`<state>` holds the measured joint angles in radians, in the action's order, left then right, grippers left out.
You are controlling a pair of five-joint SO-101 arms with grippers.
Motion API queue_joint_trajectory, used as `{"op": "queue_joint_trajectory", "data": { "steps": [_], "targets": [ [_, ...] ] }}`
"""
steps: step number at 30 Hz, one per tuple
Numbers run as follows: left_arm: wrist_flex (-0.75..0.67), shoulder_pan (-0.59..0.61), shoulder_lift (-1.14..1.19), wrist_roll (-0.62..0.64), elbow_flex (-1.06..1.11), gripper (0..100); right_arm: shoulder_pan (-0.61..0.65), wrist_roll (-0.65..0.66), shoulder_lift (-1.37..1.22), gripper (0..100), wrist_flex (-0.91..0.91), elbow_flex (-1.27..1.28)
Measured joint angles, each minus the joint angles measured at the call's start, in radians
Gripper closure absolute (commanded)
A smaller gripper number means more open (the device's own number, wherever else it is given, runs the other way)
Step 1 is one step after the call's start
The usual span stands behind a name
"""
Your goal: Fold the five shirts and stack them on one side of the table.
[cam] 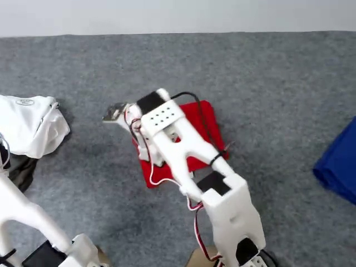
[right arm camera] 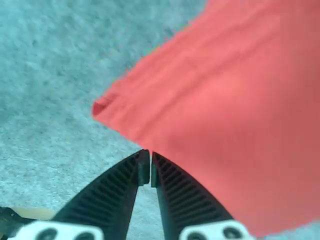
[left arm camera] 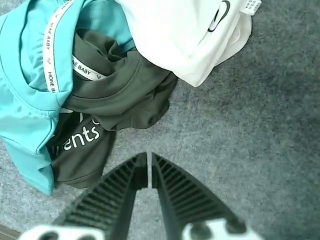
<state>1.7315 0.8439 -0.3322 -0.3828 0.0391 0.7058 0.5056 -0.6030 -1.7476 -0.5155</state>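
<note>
Red shirt: lies at the centre of the table, partly under the right arm. Right gripper: fingers pressed together at that shirt's edge. Left gripper: fingers pressed together, above bare table near a heap of white shirt, dark shirt and teal shirt. Blue shirt: at the table's right edge

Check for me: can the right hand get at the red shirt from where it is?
Probably yes. The right hand sits just off the edge of the red shirt, over the grey table, with nothing between them. Its fingers are shut, so it would have to open first.
</note>
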Motion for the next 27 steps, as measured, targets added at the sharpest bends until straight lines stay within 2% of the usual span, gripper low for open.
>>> {"op": "queue_joint_trajectory", "data": {
  "steps": [7,17,23,27],
  "targets": [
    [0.0,0.0,0.0,0.0,0.0,97,0.075,-0.026,-0.055,98.9,-0.002,0.0],
    [0.0,0.0,0.0,0.0,0.0,97,0.086,-0.032,-0.002,98.0,-0.006,0.0],
    [0.0,0.0,0.0,0.0,0.0,97,0.087,-0.035,0.015,83.5,-0.006,0.014],
    [0.0,0.0,0.0,0.0,0.0,97,0.092,-0.074,0.015,81.8,-0.006,0.021]
  ]
}}
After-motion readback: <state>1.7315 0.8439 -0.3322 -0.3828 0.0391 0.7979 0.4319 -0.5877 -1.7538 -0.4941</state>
